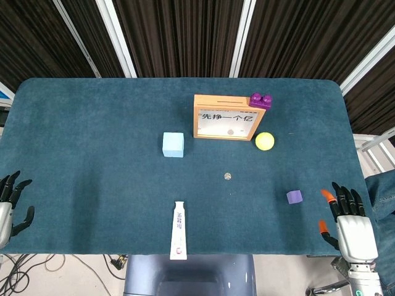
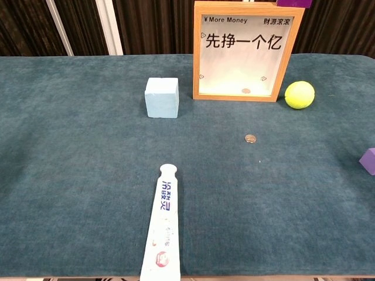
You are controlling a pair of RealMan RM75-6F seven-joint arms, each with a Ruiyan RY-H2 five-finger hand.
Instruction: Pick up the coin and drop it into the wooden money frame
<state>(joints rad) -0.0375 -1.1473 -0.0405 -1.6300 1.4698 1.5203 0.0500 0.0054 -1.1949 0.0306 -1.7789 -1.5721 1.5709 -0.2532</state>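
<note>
At the near edge of the table (image 1: 92,123), the right hand (image 1: 353,227) sits at the near right corner, palm side down, fingers spread apart and holding nothing; 2 of its fingertips (image 1: 325,195) show orange. The left hand (image 1: 8,206) is at the near left corner, partly cut off by the picture's edge, its dark fingers splayed and empty. Neither hand appears in the chest view.

Between them, close to the near edge, a white toothpaste tube (image 1: 178,229) (image 2: 163,228) lies flat, its length running from near to far. Further in on the right, a small purple cube (image 1: 294,197) (image 2: 368,161) rests on the cloth, well apart from the right hand.

The coin (image 1: 228,176) (image 2: 251,139) lies flat on the blue cloth near the middle of the table, untouched, between the tube and the frame and well apart from both hands.

Beyond it, a light blue block (image 1: 173,144) (image 2: 162,97) stands to the left and a yellow ball (image 1: 265,141) (image 2: 299,94) to the right. The wooden money frame (image 1: 224,116) (image 2: 243,51) stands upright between them, the ball just beside its right corner. Behind its clear front a small round thing, possibly another coin, rests at the bottom. A purple toy brick (image 1: 260,100) sits at the frame's top right corner, though whether on it or just behind it is hard to say. Dark slatted panels (image 1: 173,37) close the far side.
</note>
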